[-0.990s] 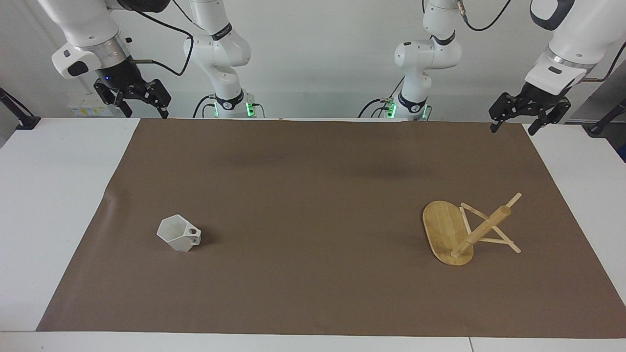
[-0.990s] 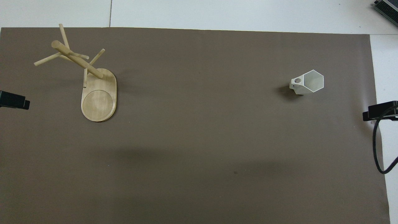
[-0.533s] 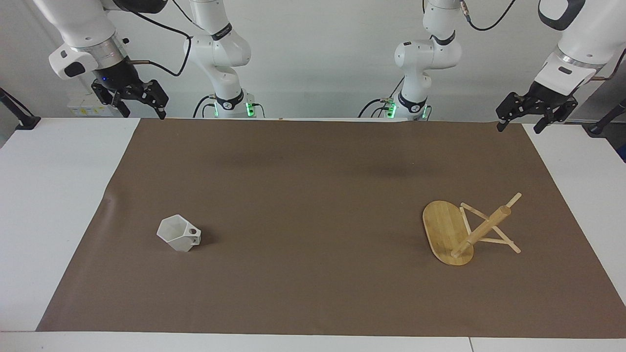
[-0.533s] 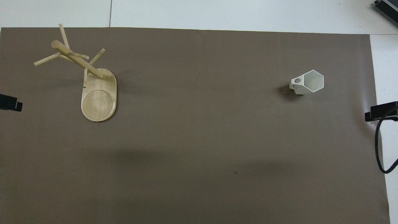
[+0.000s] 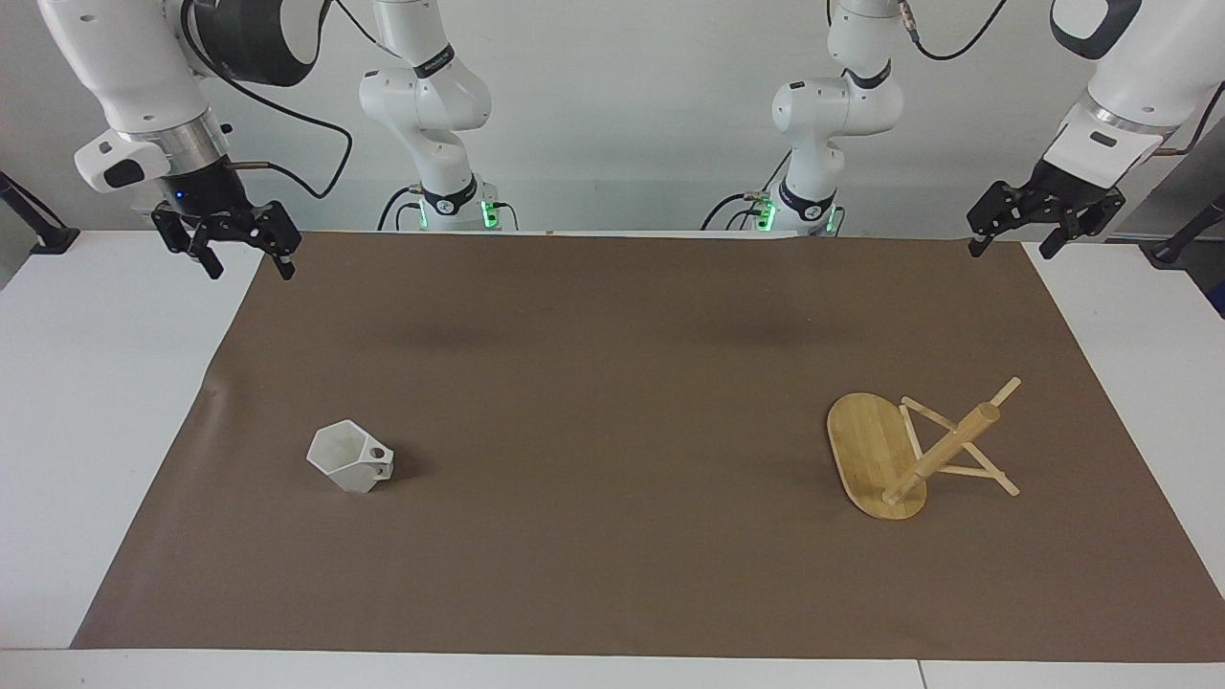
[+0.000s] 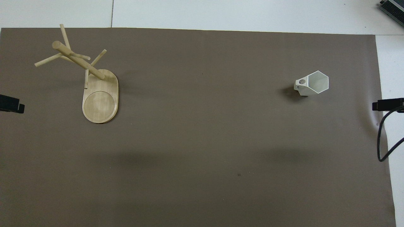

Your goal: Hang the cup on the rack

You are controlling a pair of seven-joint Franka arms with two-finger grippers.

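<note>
Your cup (image 5: 350, 457) stands upright on the brown mat (image 5: 612, 383) toward the right arm's end of the table, mouth up, its pierced handle turned toward the middle. It looks small, rigid and probably light, with smooth faceted walls that may slip; take it across two flat facets or by the rim, leaving the handle hole free. The rack (image 5: 914, 450) stands well apart toward the left arm's end. The right gripper (image 5: 230, 251) and left gripper (image 5: 1041, 224) hover empty with fingers spread.
</note>
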